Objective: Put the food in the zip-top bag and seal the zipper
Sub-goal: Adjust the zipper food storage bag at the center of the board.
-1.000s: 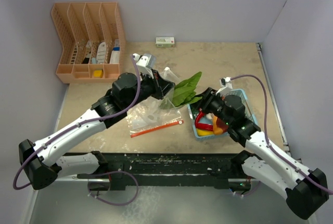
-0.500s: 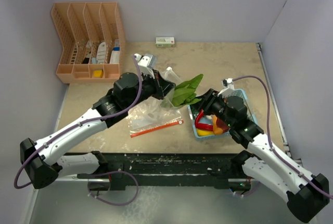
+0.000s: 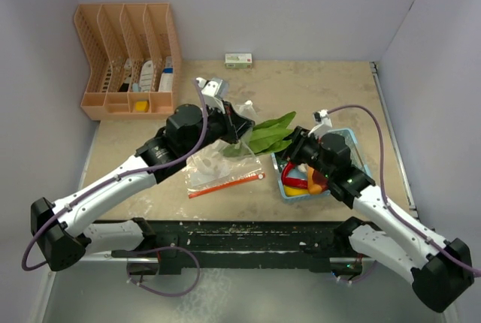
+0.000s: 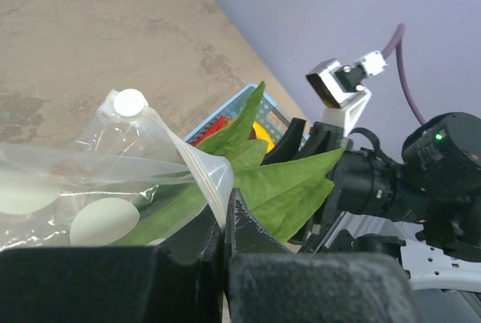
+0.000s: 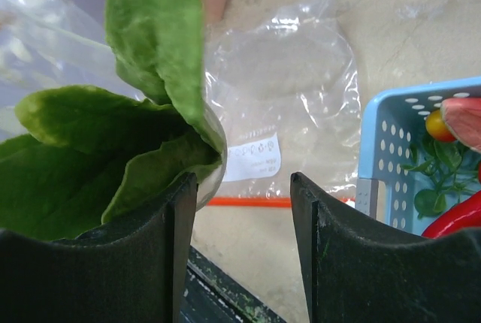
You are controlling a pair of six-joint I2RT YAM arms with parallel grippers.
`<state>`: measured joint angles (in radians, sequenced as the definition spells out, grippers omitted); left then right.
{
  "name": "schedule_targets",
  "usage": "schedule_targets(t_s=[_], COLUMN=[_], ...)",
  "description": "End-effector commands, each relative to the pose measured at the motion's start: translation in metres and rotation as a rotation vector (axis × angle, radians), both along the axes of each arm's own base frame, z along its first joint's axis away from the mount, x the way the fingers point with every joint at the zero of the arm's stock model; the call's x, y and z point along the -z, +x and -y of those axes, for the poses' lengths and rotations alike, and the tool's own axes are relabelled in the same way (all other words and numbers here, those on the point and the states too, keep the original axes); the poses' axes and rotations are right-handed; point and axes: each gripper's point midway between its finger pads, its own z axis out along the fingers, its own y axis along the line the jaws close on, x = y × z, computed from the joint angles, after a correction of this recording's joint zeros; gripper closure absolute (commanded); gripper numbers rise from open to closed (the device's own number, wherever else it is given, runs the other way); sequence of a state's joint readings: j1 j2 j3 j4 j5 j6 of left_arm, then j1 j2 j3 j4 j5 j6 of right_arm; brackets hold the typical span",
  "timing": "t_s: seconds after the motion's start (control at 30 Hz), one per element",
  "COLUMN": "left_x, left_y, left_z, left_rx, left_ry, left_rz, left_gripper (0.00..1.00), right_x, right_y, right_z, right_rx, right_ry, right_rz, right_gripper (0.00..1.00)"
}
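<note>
My left gripper (image 3: 236,129) is shut on the mouth edge of the zip-top bag (image 3: 214,164) and holds it lifted open; the pinch shows in the left wrist view (image 4: 220,201). Another bag's red-orange zipper (image 3: 226,185) lies on the table. A green leafy piece (image 3: 264,134) reaches from the bag mouth toward my right gripper (image 3: 294,147). In the right wrist view that gripper (image 5: 240,188) is open, and the leaf (image 5: 143,113) rests against its left finger (image 5: 161,255). Red chili peppers (image 3: 294,180), yellow pieces and an orange-red chunk (image 5: 462,116) lie in the blue basket (image 3: 352,143).
A peach file organizer (image 3: 128,60) stands at the back left. A small white box (image 3: 238,60) sits by the back wall. Purple walls close in on the left and right. A black rail runs along the table's front edge.
The green leaf has dropped from pointing upward to lying flatter and further toward the bag mouth. My right gripper has barely moved. The left gripper keeps its hold on the bag.
</note>
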<state>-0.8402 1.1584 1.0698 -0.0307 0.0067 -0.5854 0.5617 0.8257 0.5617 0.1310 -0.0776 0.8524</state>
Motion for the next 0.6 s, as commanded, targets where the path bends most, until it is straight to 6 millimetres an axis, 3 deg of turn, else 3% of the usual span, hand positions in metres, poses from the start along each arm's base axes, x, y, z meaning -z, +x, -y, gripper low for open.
schedule_targets(t_s=[0.0,0.27,0.4,0.57], left_x=[-0.041,-0.039,-0.045,-0.056], left_y=[-0.002,-0.004,-0.007,-0.009], left_z=[0.008,0.013,0.016,0.013], left_rx=[0.029,0.051,0.070,0.071], left_ry=[-0.105,-0.123,-0.144,-0.162], left_rz=[0.064,0.043,0.041,0.056], left_gripper=[1.00,1.00,1.00,1.00], right_x=[-0.016,-0.029,-0.049,-0.034], right_y=[0.006,0.013,0.013,0.016], right_z=[-0.018,-0.031,-0.045,-0.056], right_rx=[-0.070,-0.107,-0.169,-0.210], right_ry=[0.046,0.117,0.211,0.221], right_rz=[0.059,0.126,0.203,0.153], right_gripper=[0.44,0.47,0.52,0.55])
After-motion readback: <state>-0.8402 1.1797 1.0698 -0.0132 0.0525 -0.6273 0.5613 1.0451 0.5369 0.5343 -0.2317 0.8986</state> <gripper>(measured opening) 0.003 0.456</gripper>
